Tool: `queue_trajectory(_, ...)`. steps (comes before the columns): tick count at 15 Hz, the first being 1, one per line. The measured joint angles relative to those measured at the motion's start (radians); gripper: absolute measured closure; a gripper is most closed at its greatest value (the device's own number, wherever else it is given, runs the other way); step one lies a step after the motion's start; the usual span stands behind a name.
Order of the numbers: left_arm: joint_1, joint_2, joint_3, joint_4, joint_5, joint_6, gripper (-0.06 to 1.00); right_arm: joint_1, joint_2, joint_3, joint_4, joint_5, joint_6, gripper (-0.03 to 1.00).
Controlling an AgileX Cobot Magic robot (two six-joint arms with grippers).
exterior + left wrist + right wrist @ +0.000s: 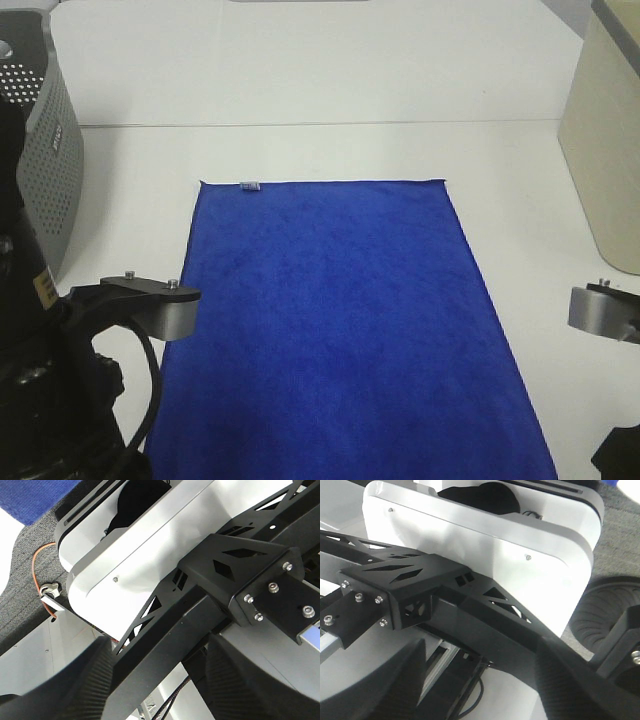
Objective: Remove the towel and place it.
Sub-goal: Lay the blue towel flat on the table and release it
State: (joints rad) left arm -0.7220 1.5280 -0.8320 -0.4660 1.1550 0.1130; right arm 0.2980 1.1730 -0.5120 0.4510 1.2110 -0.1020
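The royal-blue towel [350, 320] lies spread flat on the white table [300, 80], with its small white tag [250, 185] at the far left corner. A corner of the towel shows in the left wrist view [25, 495], and a sliver in the right wrist view [626, 482]. My left gripper [155, 690] is open and empty, pulled back over the robot's base, off the towel. My right gripper [480, 690] is open and empty, also back over the base. In the high view only the arms show, the left arm [140, 300] at the towel's near left edge and the right arm [605, 310] apart from it.
A grey perforated basket [50, 150] stands at the far left. A beige bin [610, 130] stands at the right edge. The robot's white and black base frame [150, 555] fills both wrist views.
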Motion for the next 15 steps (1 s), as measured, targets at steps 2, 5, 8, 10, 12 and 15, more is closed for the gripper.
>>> queue_trajectory(2,0.0,0.0,0.0,0.001,-0.001,-0.005,0.42,0.0,0.001,-0.069,-0.032,0.001,0.004,0.34)
queue_trajectory(5,0.0,0.0,-0.01,0.058,0.0,-0.075,0.42,-0.001,0.003,-0.236,-0.14,0.0,0.064,0.34)
queue_trajectory(8,0.017,0.0,-0.141,0.246,0.002,-0.162,0.42,-0.005,0.084,-0.478,-0.319,0.001,0.14,0.34)
queue_trajectory(10,0.061,0.0,-0.195,0.271,-0.002,-0.169,0.42,-0.005,0.13,-0.541,-0.327,0.001,0.144,0.34)
queue_trajectory(12,0.193,0.0,-0.29,0.295,-0.052,-0.174,0.41,-0.005,0.223,-0.683,-0.331,-0.003,0.143,0.34)
queue_trajectory(15,0.423,0.005,-0.447,0.303,-0.149,-0.17,0.25,-0.005,0.425,-0.934,-0.392,-0.016,0.164,0.29)
